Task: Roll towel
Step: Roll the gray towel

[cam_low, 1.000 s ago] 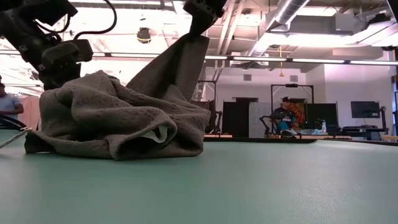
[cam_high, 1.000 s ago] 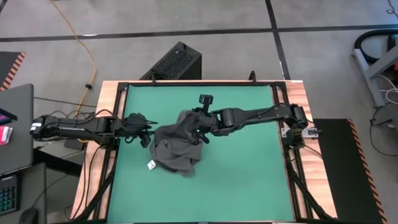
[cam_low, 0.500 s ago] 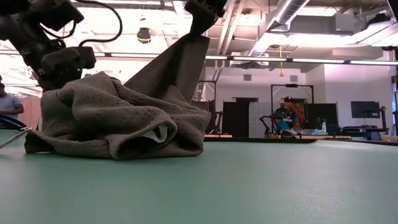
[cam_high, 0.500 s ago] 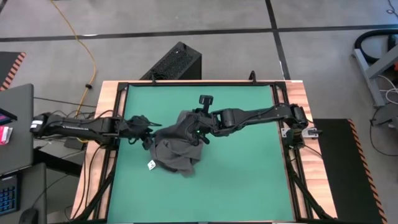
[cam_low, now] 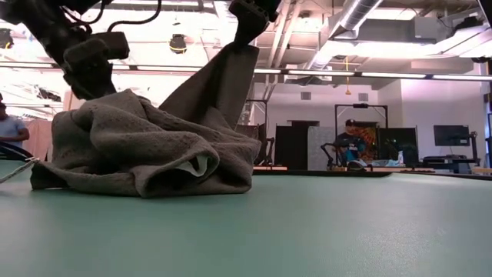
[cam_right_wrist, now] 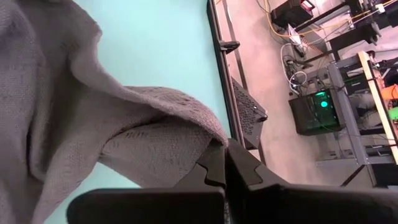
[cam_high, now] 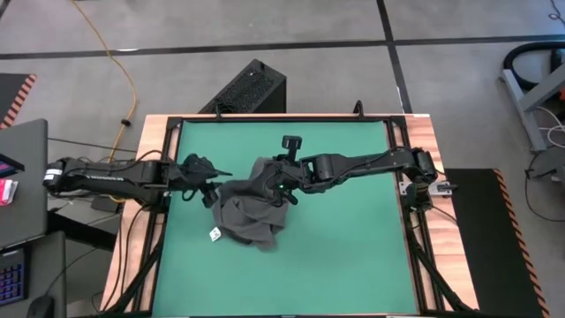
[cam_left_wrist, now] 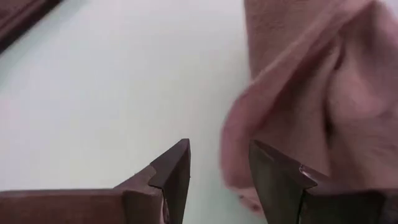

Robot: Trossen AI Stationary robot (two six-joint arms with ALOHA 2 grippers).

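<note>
Green matting covers the table (cam_high: 353, 256), and the towel (cam_high: 250, 212) sits left of its middle as a rumpled dark grey heap, one corner pulled up into a peak. That peak is pinched in the closed fingers of the right gripper (cam_high: 281, 183), which hangs above the heap. At the towel's left edge the left gripper (cam_left_wrist: 217, 171) hovers with its fingers (cam_left_wrist: 171, 171) apart, holding nothing.

The robot has two long, thin black arms with black cables and dark, pointed fingers (cam_left_wrist: 171, 171).
</note>
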